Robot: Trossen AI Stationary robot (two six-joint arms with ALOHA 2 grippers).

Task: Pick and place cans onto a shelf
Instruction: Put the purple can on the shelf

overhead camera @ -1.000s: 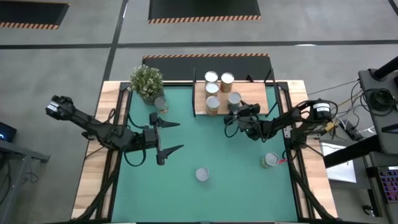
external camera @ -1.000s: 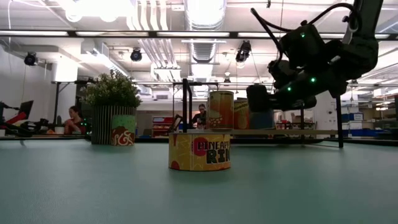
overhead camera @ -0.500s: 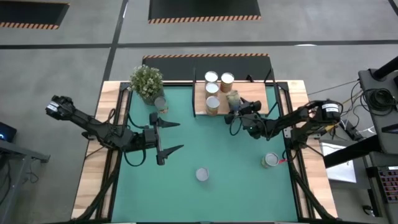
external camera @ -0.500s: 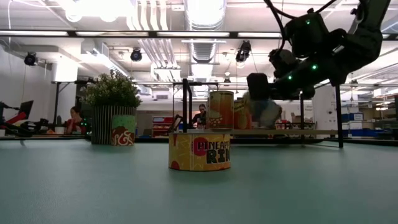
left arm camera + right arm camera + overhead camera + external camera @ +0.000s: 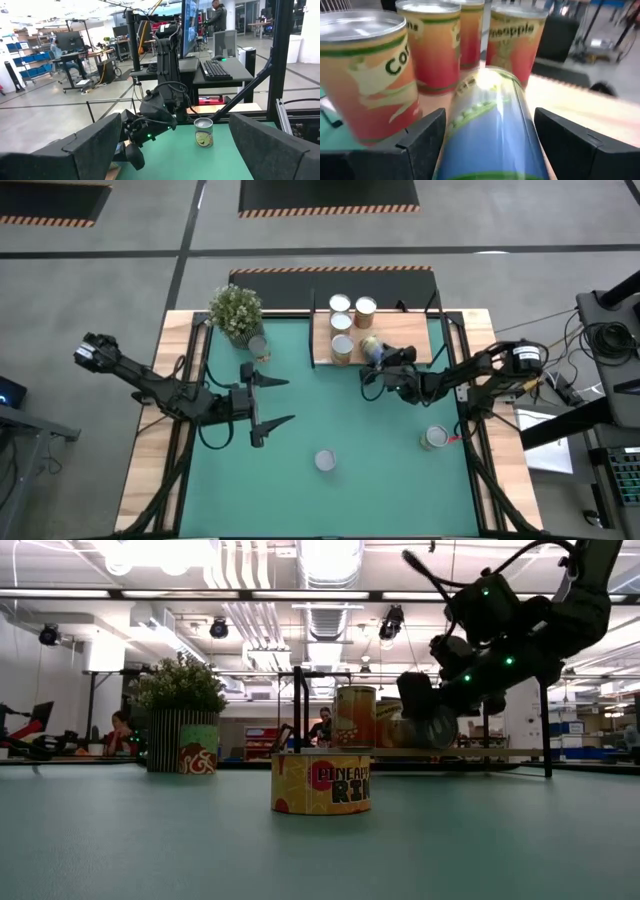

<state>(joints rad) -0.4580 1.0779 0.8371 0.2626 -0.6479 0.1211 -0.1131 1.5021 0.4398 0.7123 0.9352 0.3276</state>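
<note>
Just ahead, upright cans (image 5: 435, 55) crowd the shelf (image 5: 410, 332).

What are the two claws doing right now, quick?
Left claw: open, holding nothing, above the green mat.
Right claw: at the shelf, fingers either side of a blue-labelled can; grip or release cannot be told.

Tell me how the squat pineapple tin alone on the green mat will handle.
The squat yellow pineapple-labelled tin stands upright on the green mat and looks wider than tall, so a push would probably slide it, not tip it. Its round metal wall likely resists squeezing, though the smooth label may slip. Laid sideways, it would roll.
</note>
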